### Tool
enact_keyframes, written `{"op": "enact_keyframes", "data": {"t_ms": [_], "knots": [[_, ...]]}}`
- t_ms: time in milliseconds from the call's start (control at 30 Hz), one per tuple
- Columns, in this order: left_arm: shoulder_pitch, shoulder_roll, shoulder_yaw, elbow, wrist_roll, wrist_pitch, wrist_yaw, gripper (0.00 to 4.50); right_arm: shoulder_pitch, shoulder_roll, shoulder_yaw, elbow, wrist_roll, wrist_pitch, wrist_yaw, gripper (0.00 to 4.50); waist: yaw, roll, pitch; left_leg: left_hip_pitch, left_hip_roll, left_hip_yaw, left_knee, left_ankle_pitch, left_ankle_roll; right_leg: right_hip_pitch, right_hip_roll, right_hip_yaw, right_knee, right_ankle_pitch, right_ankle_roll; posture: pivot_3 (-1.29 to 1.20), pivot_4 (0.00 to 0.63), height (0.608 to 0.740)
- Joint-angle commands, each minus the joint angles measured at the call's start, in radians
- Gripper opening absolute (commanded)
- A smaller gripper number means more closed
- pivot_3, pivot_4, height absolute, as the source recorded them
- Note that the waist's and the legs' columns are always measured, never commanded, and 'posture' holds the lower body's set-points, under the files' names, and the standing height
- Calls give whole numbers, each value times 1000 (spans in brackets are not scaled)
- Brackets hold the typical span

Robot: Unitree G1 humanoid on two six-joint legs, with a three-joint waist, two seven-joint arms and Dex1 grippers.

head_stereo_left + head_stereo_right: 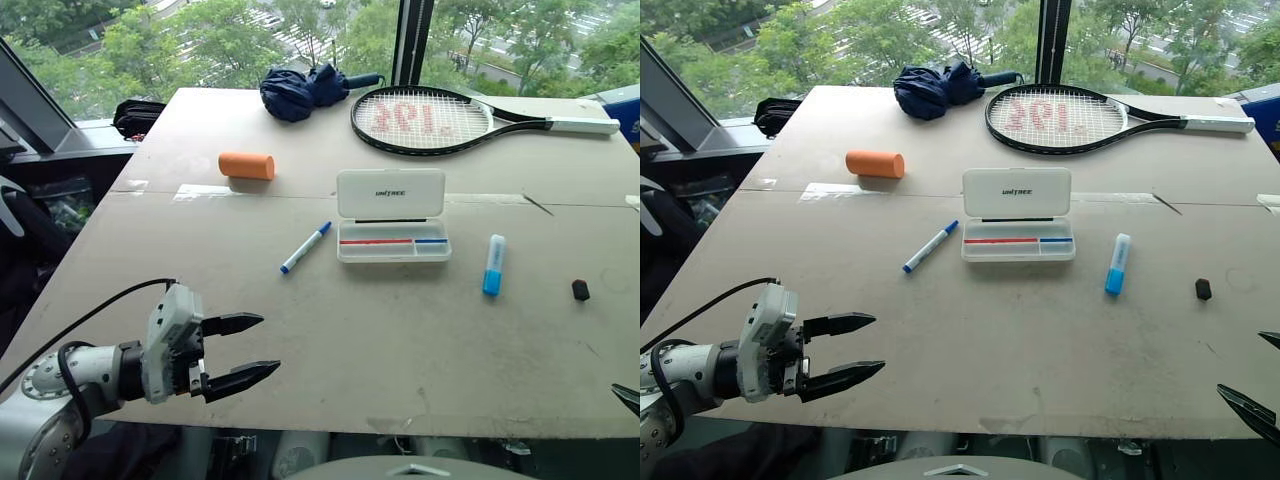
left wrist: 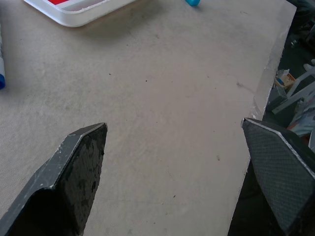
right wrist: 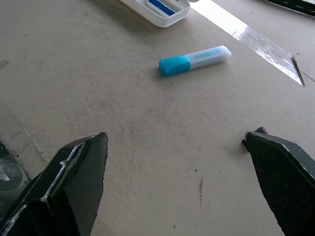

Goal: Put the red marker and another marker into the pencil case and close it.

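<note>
Standing beside the worktop (image 1: 330, 340), I take the head views first. The left gripper (image 1: 238, 352) hovers over the near left corner, jaws released and empty. The pencil case (image 1: 392, 214) sits mid-worktop, lid raised toward the far edge. Its clear tray holds a red piece and a blue piece in a line along the hinge side; whether the red piece is the red marker I cannot tell. A blue-capped marker (image 1: 305, 247) lies just left of the case, well apart from the gripper. A light-blue marker (image 1: 493, 264) lies near the case's right side, and a small black cap (image 1: 580, 290) farther right. An orange cylinder (image 1: 246, 165), a folded umbrella (image 1: 305, 90) and a racket (image 1: 430, 120) lie toward the far edge.

In the left wrist view, both fingers (image 2: 74, 172) stand wide over bare board, the case's corner beyond them.

In the right wrist view, the right gripper (image 3: 182, 187) is likewise released and empty; the light-blue marker lies ahead, near the case's end.

Risks, as I judge them: the thin markers lie flat, so a shallow pinch may roll or skid them. A reach for either may nudge the light case. A marker laid crosswise in the tray would stop the lid closing.
</note>
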Motion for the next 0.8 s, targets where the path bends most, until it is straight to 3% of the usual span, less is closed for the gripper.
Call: {"op": "enact_keyframes", "data": {"t_ms": [33,167,333,567,667,800], "knots": [[-100,2,-46,23,23,-9,45,4428,-5,0,20,-60,27,-1,-29,4500,2,1,0,0,0,0,0,0,0,0,0,0,0,0,0,0,150,732],[-389,-26,-234,70,77,80,185,4428,-53,-19,104,-199,78,72,-115,4500,7,3,-1,-1,-1,-2,3,0,0,2,1,-3,-1,1,0,0,150,732],[-753,-76,-511,223,197,142,195,4428,-113,-46,181,-267,107,102,-157,4500,3,1,-1,-2,-3,-2,3,-1,2,3,2,-5,-2,3,5,0,150,732],[-1062,-236,-769,534,400,66,162,4428,-168,-66,260,-293,69,107,-207,4500,0,0,-1,-3,-6,-4,3,-2,3,2,3,-7,-2,3,5,0,150,732],[-1121,-288,-825,639,456,28,133,3629,-171,-63,278,-287,55,99,-214,4500,-2,0,0,-3,-6,-4,3,-2,3,2,3,-7,-2,3,5,0,150,732],[-1151,-328,-916,741,545,-40,77,1724,-155,-47,275,-286,41,87,-225,4500,-2,0,-1,-3,-6,-4,3,-2,3,2,3,-6,-2,3,5,0,150,732]]}}
